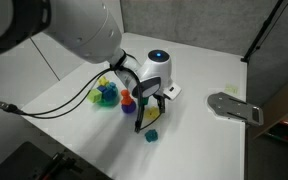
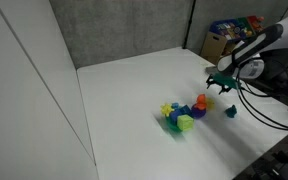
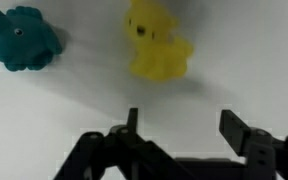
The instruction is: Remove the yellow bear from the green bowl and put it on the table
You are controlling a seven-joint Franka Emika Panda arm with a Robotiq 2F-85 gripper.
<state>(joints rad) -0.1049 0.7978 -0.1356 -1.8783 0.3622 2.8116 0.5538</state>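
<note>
On the surface [image 1: 214,60], clear of the green bowl [image 1: 101,90]: the yellow bear [image 3: 156,48], out in the open and resting on its own. Just beside the bear, a teal toy [image 3: 22,40], not touching it in the wrist view. Close above the bear, the pincer [image 3: 182,132], spread wide and gripping nothing, with both fingers [image 3: 132,125] clear of the bear. Near the bear, in and around the bowl, a huddle of other toys [image 1: 114,97].

By the look of it, as good as done: bear out of the bowl and set down. Only a clean withdrawal to go.

Risks from here, all judgement:
- **Dropping lower over the bear instead of lifting:** likely to press or tip it, small and lumpy as it is.
- **Pulling away sideways while low:** liable to catch the bear with a fingertip and skid it across the smooth surface, or shove it into the teal toy.
- **Closing now:** may nip the bear and carry it off again.
- **Swinging wide from the bear toward the bowl:** could plough into the toys there.

Safest bet: straight up from the bear, fingers kept apart.
</note>
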